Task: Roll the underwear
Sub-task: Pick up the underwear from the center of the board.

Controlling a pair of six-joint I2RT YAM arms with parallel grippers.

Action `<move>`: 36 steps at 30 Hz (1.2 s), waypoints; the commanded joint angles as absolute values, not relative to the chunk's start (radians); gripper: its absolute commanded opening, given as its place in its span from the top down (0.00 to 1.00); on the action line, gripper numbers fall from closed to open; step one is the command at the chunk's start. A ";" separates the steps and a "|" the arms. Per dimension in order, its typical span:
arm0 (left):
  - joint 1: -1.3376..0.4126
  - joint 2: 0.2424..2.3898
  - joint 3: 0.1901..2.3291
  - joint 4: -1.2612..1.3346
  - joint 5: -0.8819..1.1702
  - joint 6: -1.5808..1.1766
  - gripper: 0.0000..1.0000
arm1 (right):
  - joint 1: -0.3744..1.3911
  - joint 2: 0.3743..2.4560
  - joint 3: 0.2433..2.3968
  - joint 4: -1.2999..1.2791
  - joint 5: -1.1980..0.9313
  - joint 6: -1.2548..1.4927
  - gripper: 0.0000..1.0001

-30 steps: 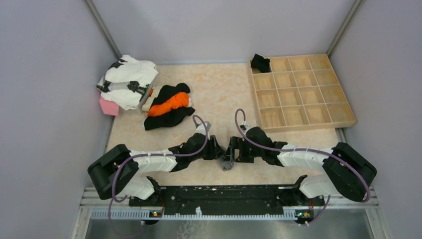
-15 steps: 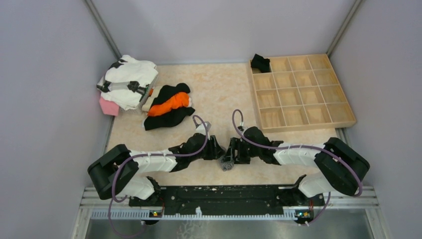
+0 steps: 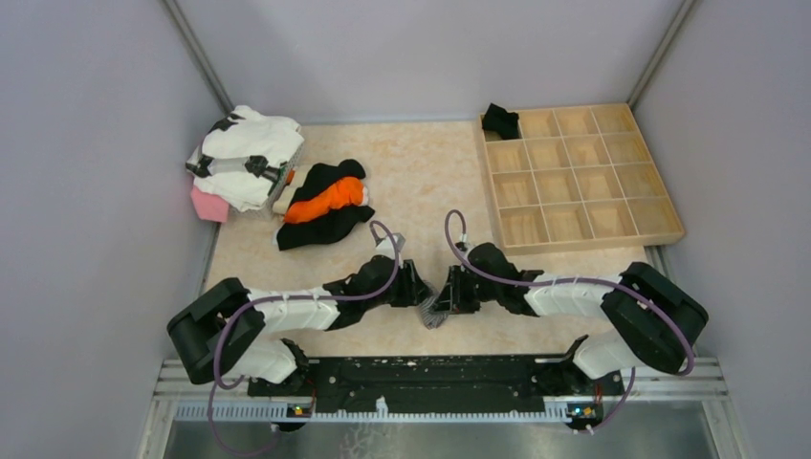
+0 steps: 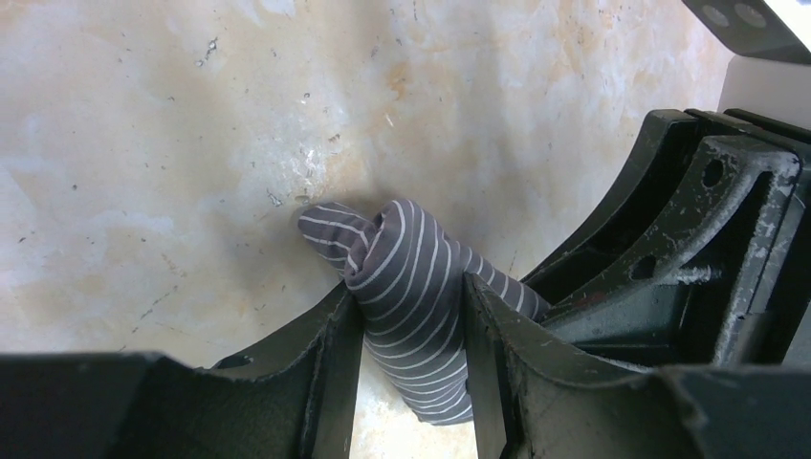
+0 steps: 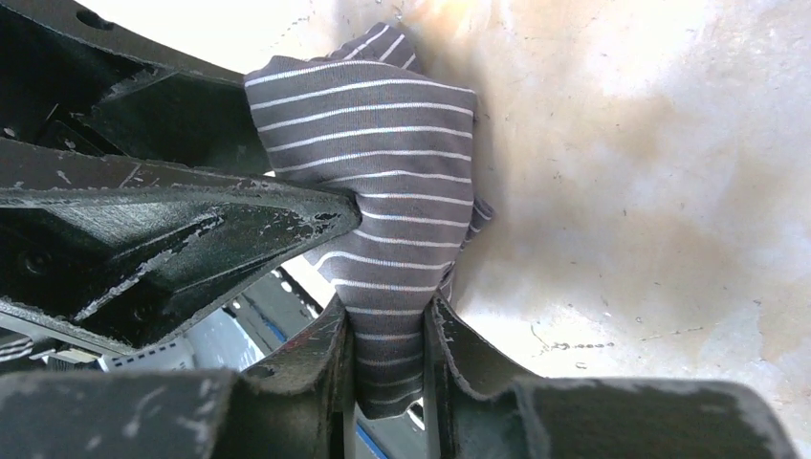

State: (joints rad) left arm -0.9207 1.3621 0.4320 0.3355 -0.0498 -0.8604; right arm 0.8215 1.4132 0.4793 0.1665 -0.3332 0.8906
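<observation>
Right gripper (image 5: pixel 387 316) closed in onto grey striped underwear (image 5: pixel 383 172); left gripper (image 4: pixel 411 306) clamps it too; tray (image 3: pixel 583 172) well apart.

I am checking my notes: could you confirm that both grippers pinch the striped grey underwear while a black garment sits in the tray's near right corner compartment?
Not quite: the top view shows the black garment in the far left corner compartment of the tray. The left gripper and right gripper do both pinch the striped grey underwear.

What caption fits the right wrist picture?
Grey striped underwear pinched by both the right fingers and the left fingers.
</observation>
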 commanded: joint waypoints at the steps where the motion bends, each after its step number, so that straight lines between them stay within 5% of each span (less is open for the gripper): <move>1: -0.923 1.330 0.447 0.252 -0.062 -0.837 0.53 | 0.803 1.439 0.490 0.166 -0.284 0.867 0.88; 6: -0.922 1.241 0.513 0.142 -0.123 -0.826 0.44 | 0.803 1.438 0.461 0.206 -0.289 0.882 1.00; 14: -0.922 1.075 0.608 -0.057 -0.292 -0.803 0.17 | 0.800 1.393 0.419 0.259 -0.285 0.908 1.00; 27: -0.921 0.916 0.487 -0.161 -0.344 -0.859 0.13 | 0.707 1.187 0.492 0.125 -0.269 0.880 1.00; 36: -0.920 0.889 0.469 -0.191 -0.354 -0.852 0.12 | 0.465 1.127 0.631 -0.025 -0.357 0.769 1.00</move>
